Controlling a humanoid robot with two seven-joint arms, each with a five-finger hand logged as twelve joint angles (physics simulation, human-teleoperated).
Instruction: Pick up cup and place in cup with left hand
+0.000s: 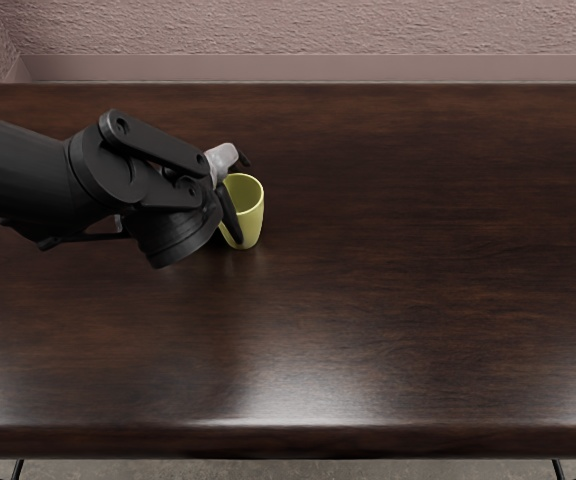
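Left of centre on table (418, 260), cup (252, 222) looks upright, left hand (220, 167) at its side. I can't tell how open hand is or whether it grips. Likely grasping step; next, secure hold, lift.

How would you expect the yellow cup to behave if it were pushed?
The yellow cup looks taller than wide and narrows toward its base, so a high push might tip it. Its evenly round rim suggests stiff walls that probably wouldn't flop.
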